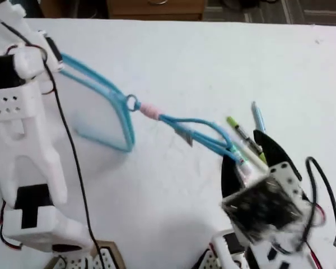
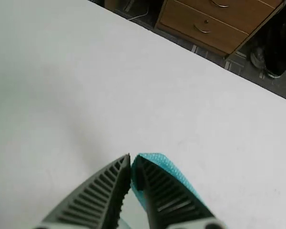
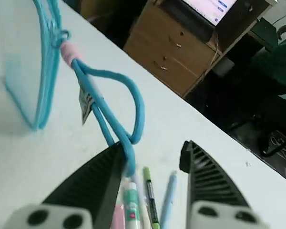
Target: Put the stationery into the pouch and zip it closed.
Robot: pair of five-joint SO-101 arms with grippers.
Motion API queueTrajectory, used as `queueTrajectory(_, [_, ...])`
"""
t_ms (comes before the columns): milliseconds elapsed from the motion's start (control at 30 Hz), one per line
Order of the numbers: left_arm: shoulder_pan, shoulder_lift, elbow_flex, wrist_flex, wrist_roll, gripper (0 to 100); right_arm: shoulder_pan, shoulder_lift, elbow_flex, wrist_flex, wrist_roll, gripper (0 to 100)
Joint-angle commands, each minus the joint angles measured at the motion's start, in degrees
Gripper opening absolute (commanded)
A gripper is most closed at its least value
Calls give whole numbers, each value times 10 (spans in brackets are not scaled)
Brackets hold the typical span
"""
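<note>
The pouch [image 1: 98, 106] is see-through with a blue rim and lies at the left of the white table. My left gripper [image 2: 131, 160] is shut on its teal corner [image 2: 164, 177], up by the left arm [image 1: 22, 112]. From the zip ring [image 1: 131, 102] a pink bead [image 1: 150, 111] and a blue cord loop [image 1: 196, 131] [image 3: 119, 105] run to my right gripper [image 1: 242, 148] [image 3: 153, 145]. That gripper is open over the stationery: a green pen [image 1: 243, 137] [image 3: 150, 200], a blue pen [image 1: 259, 117] [image 3: 168, 200] and a pink-and-white piece [image 3: 130, 202]. The cord's end touches one finger [image 3: 107, 174].
A wooden drawer cabinet [image 1: 157, 8] [image 2: 214, 24] [image 3: 176, 43] stands beyond the table's far edge. The table top [image 1: 213, 67] is bare white between the pouch and the far side. A black cable [image 1: 73, 157] hangs along the left arm.
</note>
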Motion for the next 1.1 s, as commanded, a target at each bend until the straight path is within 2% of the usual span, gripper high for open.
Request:
queueTrajectory(0, [22,36,0,-11,5,23,-46,-7,-37,-45,-91,176])
queueTrajectory(100, [44,36,0,-13,14,23,-83,0,-18,-92,-174,176])
queueTrajectory(200, [48,36,0,-13,30,23,-124,36,34,-98,-216,178])
queueTrajectory(333, [47,44,-4,-13,26,23,-225,87,130,-80,-227,181])
queueTrajectory(433, [44,70,-7,-12,26,23,-313,123,161,-80,-226,224])
queueTrajectory(500, [43,87,-6,-7,26,23,-325,137,156,-80,-222,250])
queueTrajectory(633, [28,95,-23,11,26,23,-261,155,142,-31,-151,252])
queueTrajectory(767, [15,95,-82,63,9,23,-109,192,155,19,-16,252])
queueTrajectory(900, [15,95,-128,93,-10,23,30,295,181,-7,71,252])
queueTrajectory(1067, [15,97,-127,93,-11,23,103,476,182,-22,186,252])
